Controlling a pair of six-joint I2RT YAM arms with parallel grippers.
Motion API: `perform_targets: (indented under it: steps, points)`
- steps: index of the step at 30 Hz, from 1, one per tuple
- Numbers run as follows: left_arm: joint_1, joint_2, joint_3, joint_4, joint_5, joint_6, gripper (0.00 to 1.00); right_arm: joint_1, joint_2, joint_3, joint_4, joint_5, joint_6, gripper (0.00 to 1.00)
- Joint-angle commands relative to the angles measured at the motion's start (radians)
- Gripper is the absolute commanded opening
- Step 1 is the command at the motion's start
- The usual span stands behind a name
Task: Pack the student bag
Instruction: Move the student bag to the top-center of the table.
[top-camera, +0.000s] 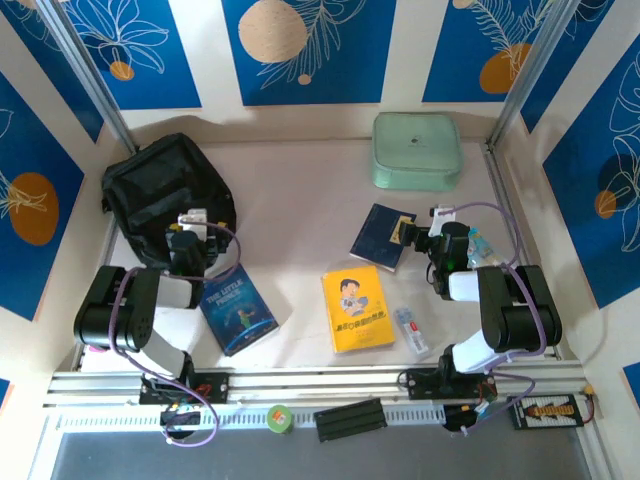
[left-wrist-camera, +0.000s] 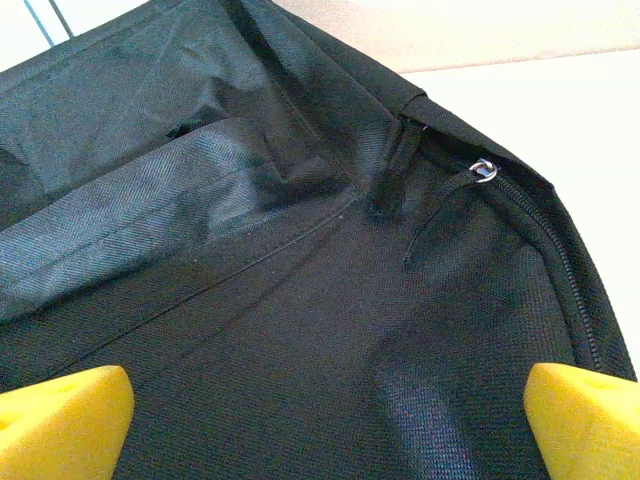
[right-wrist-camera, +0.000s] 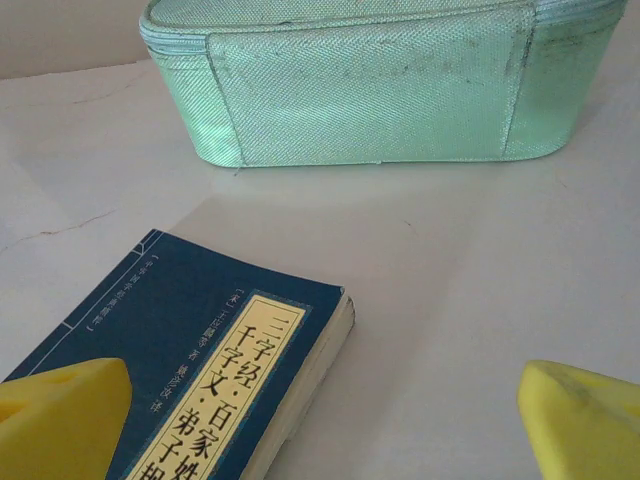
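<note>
Student bag (top-camera: 165, 190): black fabric backpack, slumped flat on the table's (top-camera: 300, 190) far-left part, right in front of my left arm. On the left wrist view its zipper pull (left-wrist-camera: 483, 171) sits by the top corner. The zipper track (left-wrist-camera: 565, 260) below it looks closed on the stretch I can see.

Left gripper (top-camera: 192, 222) hovers over the bag's near edge. Jaws are spread wide, yellow pads (left-wrist-camera: 60, 420) apart, nothing gripped, only fabric beneath.

Outward from the bag:
- Blue "Little Prince" book (top-camera: 237, 308), just beside its near-right corner.
- Yellow book (top-camera: 357, 308), further right.
- Small tube-like item (top-camera: 411, 330) right of that; can't tell what it is.
- Dark blue book (top-camera: 383, 235) with Chinese title, well right of the bag.
- Mint-green zip case (top-camera: 417, 150), far right, not touching that book.

Right gripper (top-camera: 405, 232) is at the dark blue book's right edge, released, holding nothing. One pad (right-wrist-camera: 60, 420) overlaps the cover from the right wrist view, the other pad is over bare table.

My read: nothing packed yet, and the step is getting the bag open.
- Left should pinch the small pull itself, not loose cloth, and draw along the track rather than upward, since soft fabric will bunch and drag.
- Right should come in low at the dark blue book's spine edge so one finger slides under. The flat book gives little to grip.
</note>
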Motion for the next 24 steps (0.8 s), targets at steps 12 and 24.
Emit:
perform_targets:
  steps: [12,24]
  points:
    - [-0.002,0.001,-0.002,-0.004,0.017,-0.002,1.0,-0.009,0.006,0.021,0.005,-0.026,-0.015,0.99]
    - [-0.003,0.001,-0.001,-0.007,0.018,-0.002,1.0,-0.009,0.007,0.022,0.003,-0.027,-0.015,0.99]
